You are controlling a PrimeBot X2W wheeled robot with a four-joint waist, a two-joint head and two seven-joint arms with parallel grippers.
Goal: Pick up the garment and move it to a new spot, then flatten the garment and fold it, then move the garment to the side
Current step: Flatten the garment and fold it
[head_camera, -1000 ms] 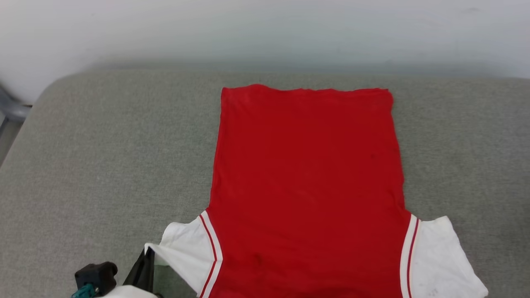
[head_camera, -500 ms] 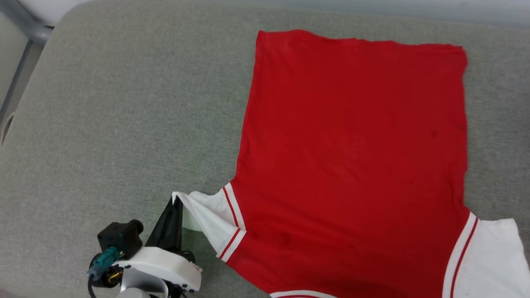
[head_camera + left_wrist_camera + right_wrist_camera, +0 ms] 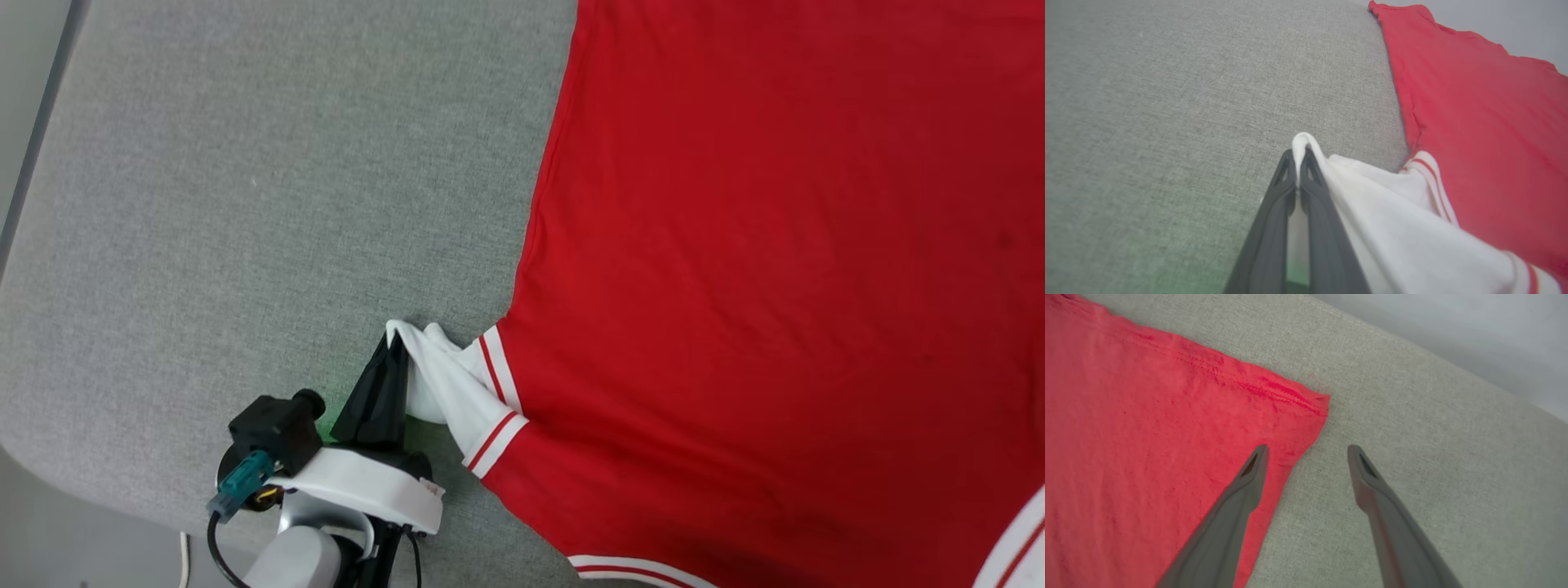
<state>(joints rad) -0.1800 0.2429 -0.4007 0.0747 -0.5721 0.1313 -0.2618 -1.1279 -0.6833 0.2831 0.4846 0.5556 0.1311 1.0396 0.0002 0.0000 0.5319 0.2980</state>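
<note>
So the garment (image 3: 775,286) is lying plain-red-side up and pretty flat on the grey cushion (image 3: 245,204), filling the right part of the head view. Its sleeve (image 3: 449,392) on the robot's left side is bunched up off the cushion. The left gripper (image 3: 393,343) has its fingers pinched tight on the very edge of that white sleeve, with a little loop of cloth poking out past the tips. The right gripper (image 3: 1308,451) is spread wide with nothing in it, one finger above red cloth and the other above bare cushion, just short of the hem corner (image 3: 1316,402). Looks to me like straightening the garment is the step here. To do it clean I'd draw the sleeve low and outward from the red body so the bunched cloth smooths out. Go slow, because a hard tug will drag the flattened body out of square, and let go only once the sleeve lies flat. Honestly can't tell from these angles if the right fingertips are touching the cloth or hovering. If it's meant to grab that corner, it should straddle the edge and catch both layers.
</note>
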